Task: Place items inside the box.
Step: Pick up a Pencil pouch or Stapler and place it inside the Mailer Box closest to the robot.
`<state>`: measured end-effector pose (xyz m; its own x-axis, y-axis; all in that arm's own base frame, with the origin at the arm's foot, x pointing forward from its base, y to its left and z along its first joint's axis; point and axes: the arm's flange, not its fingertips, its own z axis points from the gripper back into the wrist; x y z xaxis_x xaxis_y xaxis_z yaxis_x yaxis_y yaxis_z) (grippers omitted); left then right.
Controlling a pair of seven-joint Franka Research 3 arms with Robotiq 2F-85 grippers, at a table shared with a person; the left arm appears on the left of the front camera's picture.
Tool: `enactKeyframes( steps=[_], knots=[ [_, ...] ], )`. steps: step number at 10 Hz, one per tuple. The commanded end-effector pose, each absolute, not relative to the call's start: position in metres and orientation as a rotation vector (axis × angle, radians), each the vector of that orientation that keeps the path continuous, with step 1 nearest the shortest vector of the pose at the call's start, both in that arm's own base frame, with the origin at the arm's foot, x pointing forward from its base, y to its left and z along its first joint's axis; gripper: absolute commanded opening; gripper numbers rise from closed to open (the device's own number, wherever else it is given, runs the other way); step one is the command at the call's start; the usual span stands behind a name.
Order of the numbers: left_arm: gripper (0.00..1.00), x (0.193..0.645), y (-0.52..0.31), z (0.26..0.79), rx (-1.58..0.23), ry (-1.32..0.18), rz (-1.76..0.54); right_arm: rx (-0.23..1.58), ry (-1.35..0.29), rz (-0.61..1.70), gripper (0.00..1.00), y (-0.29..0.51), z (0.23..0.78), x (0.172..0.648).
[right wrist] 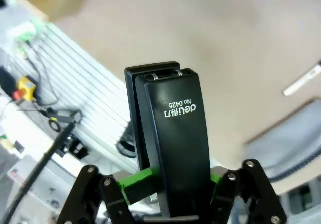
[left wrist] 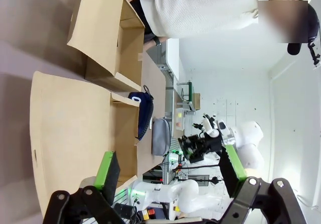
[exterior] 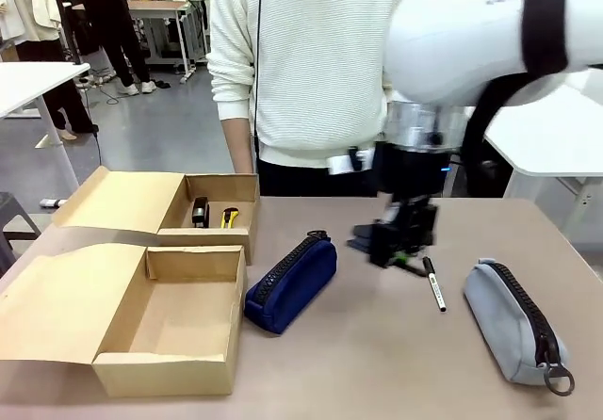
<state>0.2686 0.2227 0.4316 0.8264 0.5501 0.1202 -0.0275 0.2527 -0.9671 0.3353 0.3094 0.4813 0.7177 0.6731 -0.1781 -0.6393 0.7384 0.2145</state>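
Note:
My right gripper [exterior: 399, 247] is moving fast, well above the table's middle, shut on a black stapler [exterior: 364, 241]. In the right wrist view the stapler [right wrist: 173, 133] sits clamped between the green pads [right wrist: 140, 178] of that gripper [right wrist: 173, 178]. A black marker pen [exterior: 434, 284] lies just right of it, and a grey zip pouch [exterior: 513, 321] lies farther right. A navy zip pouch [exterior: 292, 283] rests beside the open cardboard box [exterior: 165, 375] at the left. My left gripper [left wrist: 170, 166] is open and holds nothing, looking across the box [left wrist: 75, 128] from the side.
A second cardboard box [exterior: 221, 186] behind the first holds another black stapler [exterior: 200, 211] and a yellow-handled thing [exterior: 229, 218]. A person in a white sweater [exterior: 311, 62] stands at the far edge. Bare tabletop lies between the pouches at the front.

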Motion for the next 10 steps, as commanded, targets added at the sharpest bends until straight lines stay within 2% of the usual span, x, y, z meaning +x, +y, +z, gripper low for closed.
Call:
enactKeyframes(
  steps=[1,3,5,6,8,10],
  knots=[
    [1.0,0.268,0.223,0.432,-1.273,-0.504,0.397,0.211,0.287,0.576,0.0,0.392,0.504,0.327],
    [1.0,0.268,0.223,0.432,-1.273,-0.504,0.397,0.277,0.238,0.331,0.0,0.469,0.498,0.324],
    [1.0,0.268,0.223,0.432,-1.273,-0.504,0.397,0.273,0.275,0.386,0.0,0.537,0.478,0.32],
    [1.0,0.268,0.223,0.432,-1.273,-0.504,0.397,0.285,0.275,0.395,0.0,0.476,0.498,0.308],
    [1.0,0.268,0.223,0.432,-1.273,-0.504,0.397,0.285,0.275,0.395,0.0,0.476,0.498,0.308],
    [1.0,0.268,0.223,0.432,-1.273,-0.504,0.397,0.247,0.277,0.295,0.0,0.527,0.468,0.317]
  ],
)
